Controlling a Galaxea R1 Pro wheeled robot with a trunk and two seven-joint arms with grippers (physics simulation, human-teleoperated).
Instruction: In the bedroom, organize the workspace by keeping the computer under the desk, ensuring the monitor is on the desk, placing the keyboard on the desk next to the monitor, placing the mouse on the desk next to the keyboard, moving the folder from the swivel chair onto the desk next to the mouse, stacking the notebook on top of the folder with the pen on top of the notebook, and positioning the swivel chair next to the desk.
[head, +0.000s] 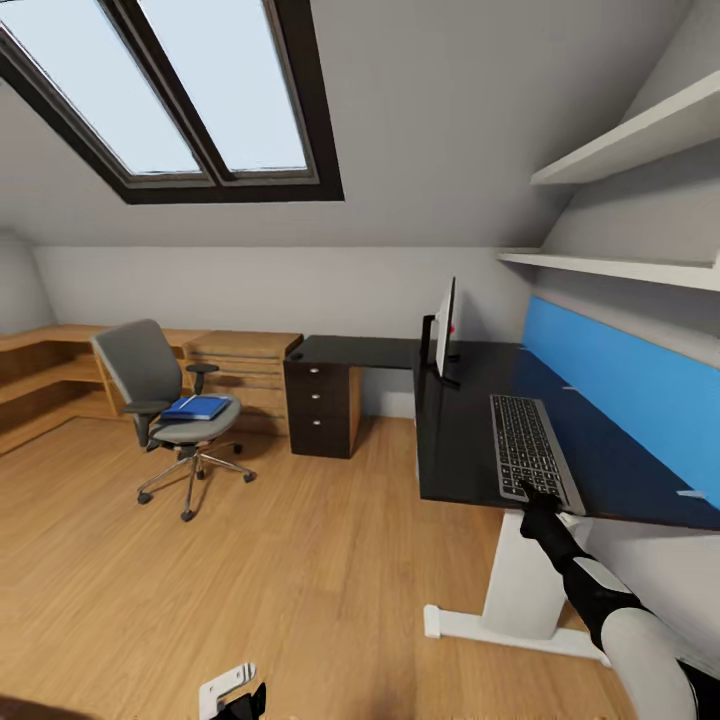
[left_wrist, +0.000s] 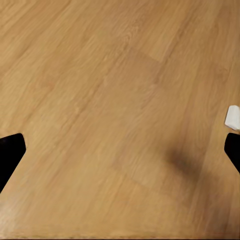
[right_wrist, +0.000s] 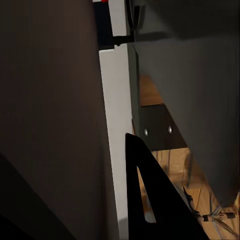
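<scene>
The keyboard (head: 528, 447) is held up lengthwise over the glossy black desk (head: 455, 440), its near end at the desk's front edge. My right gripper (head: 537, 496) is shut on that near end. In the right wrist view one black finger (right_wrist: 145, 200) sits beside the keyboard's dark surface (right_wrist: 50, 120). The monitor (head: 445, 328) stands upright at the desk's inner corner. The blue folder (head: 196, 407) rests on the seat of the swivel chair (head: 150, 385), across the room to the left. My left gripper (head: 240, 702) (left_wrist: 120, 150) hangs open over the floor. Computer, mouse, notebook and pen are out of view.
A black drawer unit (head: 322, 405) stands under the desk's left wing, with low wooden shelving (head: 60, 375) beyond the chair. The white pedestal leg (head: 525, 590) is beside my right arm. Wooden floor (head: 300, 560) stretches between chair and desk. Wall shelves (head: 620, 150) hang above the blue panel (head: 620, 385).
</scene>
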